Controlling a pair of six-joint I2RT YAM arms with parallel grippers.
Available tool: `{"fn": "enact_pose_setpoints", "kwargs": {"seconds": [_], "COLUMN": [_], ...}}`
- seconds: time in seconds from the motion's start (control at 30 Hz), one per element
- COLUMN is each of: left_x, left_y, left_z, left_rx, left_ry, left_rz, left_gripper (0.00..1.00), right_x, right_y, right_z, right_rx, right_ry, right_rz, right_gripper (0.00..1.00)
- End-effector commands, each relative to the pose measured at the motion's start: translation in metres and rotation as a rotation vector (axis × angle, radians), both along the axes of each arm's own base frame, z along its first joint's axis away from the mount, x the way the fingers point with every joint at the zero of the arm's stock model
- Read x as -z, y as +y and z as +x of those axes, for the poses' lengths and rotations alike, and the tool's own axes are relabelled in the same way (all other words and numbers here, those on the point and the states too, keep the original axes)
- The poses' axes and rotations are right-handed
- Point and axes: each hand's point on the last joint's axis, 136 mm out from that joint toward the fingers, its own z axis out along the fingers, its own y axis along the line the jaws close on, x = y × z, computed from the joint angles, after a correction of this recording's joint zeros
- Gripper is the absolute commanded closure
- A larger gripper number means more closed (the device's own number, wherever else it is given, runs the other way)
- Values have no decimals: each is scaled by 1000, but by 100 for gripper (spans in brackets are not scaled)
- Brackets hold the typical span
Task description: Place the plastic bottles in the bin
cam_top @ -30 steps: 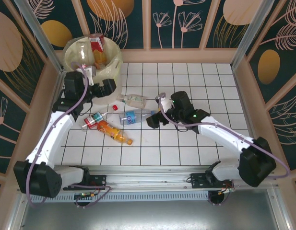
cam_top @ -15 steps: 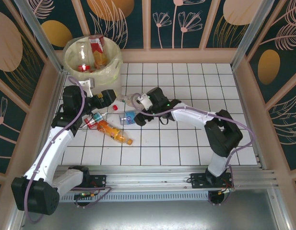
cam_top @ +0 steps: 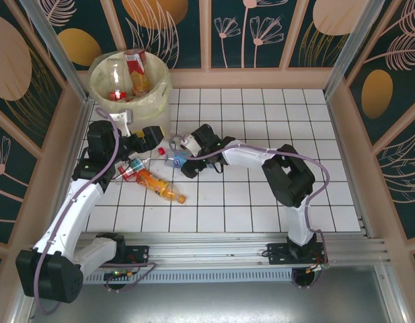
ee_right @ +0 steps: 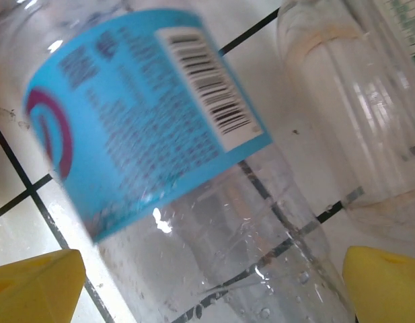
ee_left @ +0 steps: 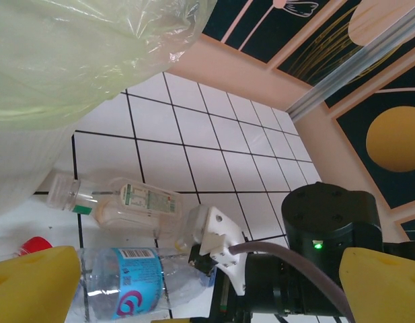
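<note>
The bin (cam_top: 99, 81), white with a pale yellow bag, stands at the back left and holds a clear bottle (cam_top: 115, 73) and a red-labelled one (cam_top: 136, 67). Loose bottles lie on the tiles in front of it. A clear blue-labelled bottle (cam_top: 178, 162) (ee_right: 146, 128) (ee_left: 120, 289) lies between the fingers of my open right gripper (cam_top: 186, 164) (ee_right: 207, 289); I cannot tell whether they touch it. A clear green-labelled bottle (ee_left: 120, 202) (ee_right: 355, 134) lies just behind it. An orange bottle (cam_top: 160, 186) and a small red-and-green one (cam_top: 131, 168) lie nearer. My left gripper (cam_top: 149, 136) (ee_left: 207, 296) hangs open and empty beside the bin.
A loose red cap (ee_left: 35, 245) lies on the tiles by the bin's foot. My right arm's wrist (ee_left: 321, 256) sits close to the right of the left gripper. Wooden walls and metal posts fence the tiled table (cam_top: 274, 128), whose right half is bare.
My right arm has swung left across the tiles and set its open fingers around the blue-labelled bottle. My left gripper has drawn back a little from the bin's rim.
</note>
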Motion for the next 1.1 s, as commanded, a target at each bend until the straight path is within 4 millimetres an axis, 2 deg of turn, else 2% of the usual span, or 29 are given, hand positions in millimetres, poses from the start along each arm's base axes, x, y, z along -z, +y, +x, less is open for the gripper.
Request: {"fn": "enact_pose_setpoints", "kwargs": {"seconds": [0.0, 0.13, 0.23, 0.33, 0.53, 0.77, 1.07], "left_x": [-3, 2, 6, 6, 8, 14, 13], "left_y": [-1, -1, -1, -1, 0, -1, -2], "left_z": [-1, -2, -3, -4, -8, -13, -15], "left_rx": [9, 7, 7, 7, 3, 10, 11], "left_ry": [-22, -15, -6, -7, -5, 3, 2], "left_rz": [-21, -26, -25, -28, -36, -55, -71], "left_gripper": [1, 1, 1, 1, 1, 1, 1], "right_x": [2, -2, 4, 12, 23, 18, 26], "right_y": [4, 6, 5, 4, 5, 9, 9], "right_z": [-3, -12, -20, -25, -26, -27, -24], "right_rx": [-10, -17, -20, -18, 2, 3, 18], "right_ry": [9, 32, 54, 71, 83, 70, 70], "right_rz": [3, 32, 19, 13, 3, 31, 4], "right_gripper": [4, 7, 13, 14, 11, 16, 13]}}
